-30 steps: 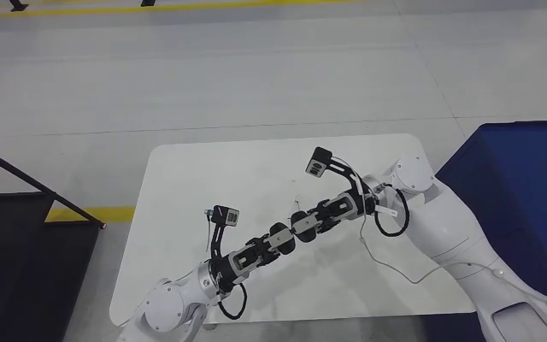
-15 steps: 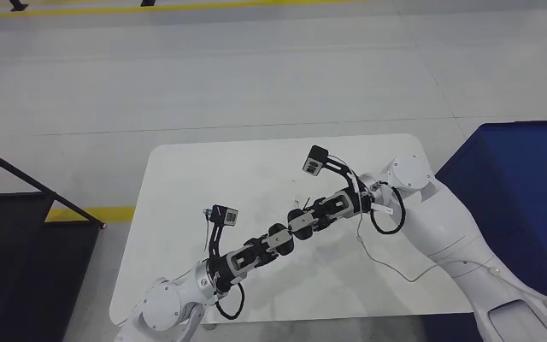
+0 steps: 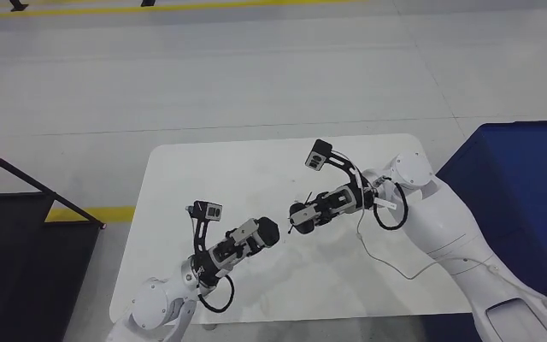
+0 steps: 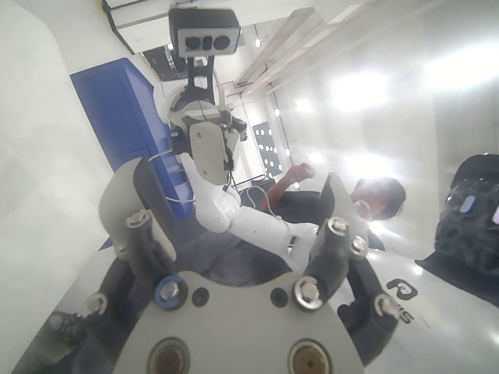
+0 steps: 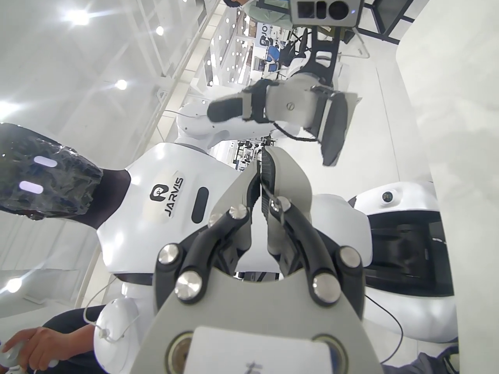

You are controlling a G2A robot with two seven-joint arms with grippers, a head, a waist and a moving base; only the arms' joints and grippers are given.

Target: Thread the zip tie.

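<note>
The zip tie (image 5: 269,193) is gripped as a thin strip between the closed fingers of the right claw (image 5: 265,162). The left claw (image 4: 230,177) is spread wide and is seen just apart from it, at its 8 o'clock, above the table (image 3: 188,179).

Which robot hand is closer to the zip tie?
Right. The right gripper is shut on the thin zip tie, touching it. The left gripper is open and empty, facing it across a gap above the table.
</note>
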